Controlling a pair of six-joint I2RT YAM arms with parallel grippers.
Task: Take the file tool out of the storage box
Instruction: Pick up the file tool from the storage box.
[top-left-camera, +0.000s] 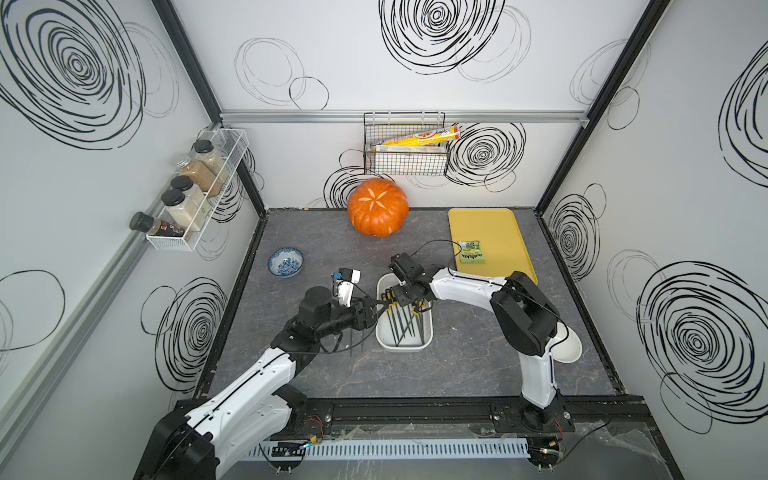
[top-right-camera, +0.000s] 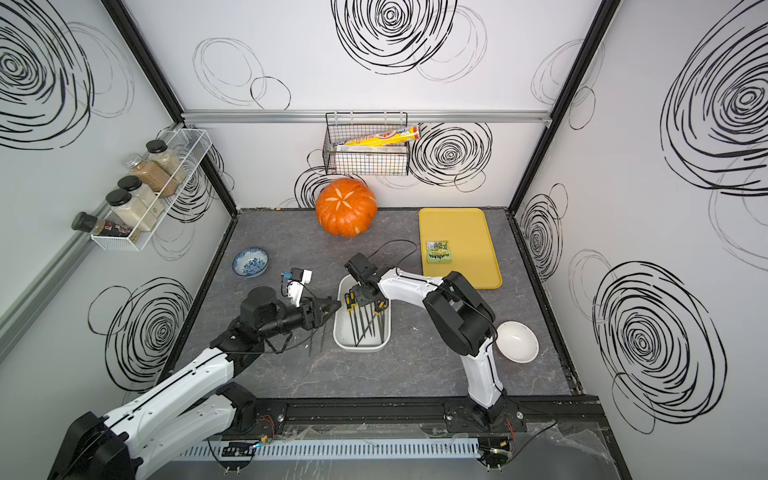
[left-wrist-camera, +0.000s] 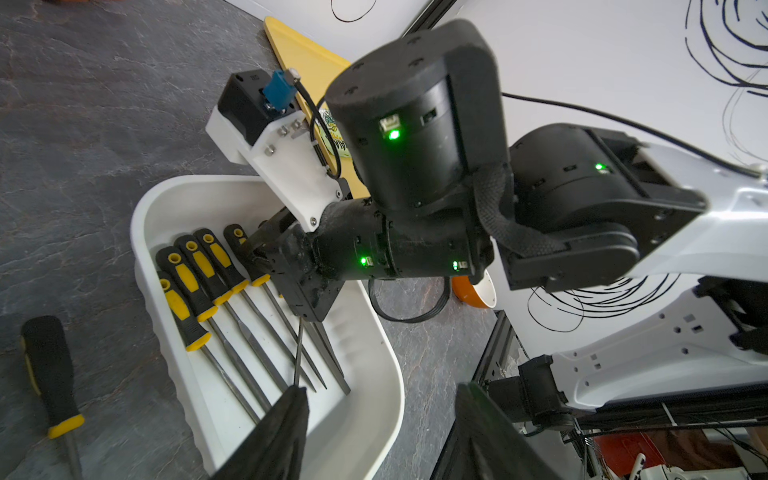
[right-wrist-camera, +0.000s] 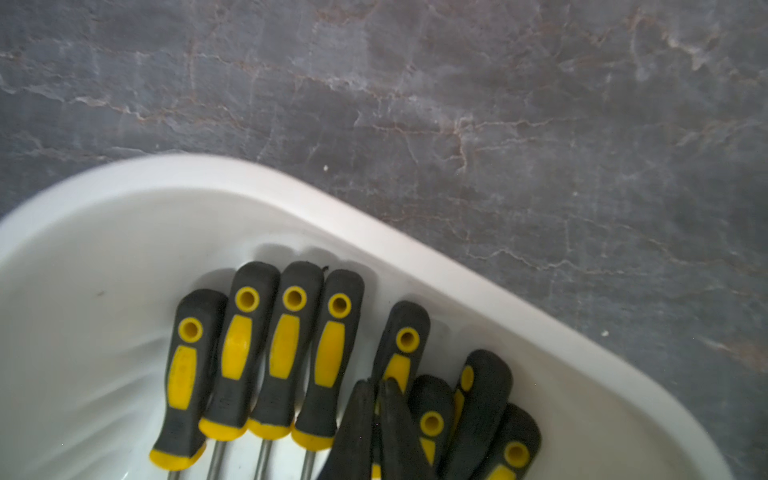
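Grey tabletop (top-left-camera: 457, 365), storage box (top-left-camera: 386, 334) sat in the middle with files (right-wrist-camera: 237, 353) inside. My right gripper (right-wrist-camera: 376, 384) hid some of them, jaws pinched together, couldn't tell if I had one. Left gripper (left-wrist-camera: 380, 388) gaped beside the box.

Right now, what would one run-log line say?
left end effector: open beside storage box | right end effector: nearly shut among file handles | file on table

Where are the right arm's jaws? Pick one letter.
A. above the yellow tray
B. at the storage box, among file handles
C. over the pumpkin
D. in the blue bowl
B: the right arm's jaws sit among the black-and-yellow file handles in the storage box.
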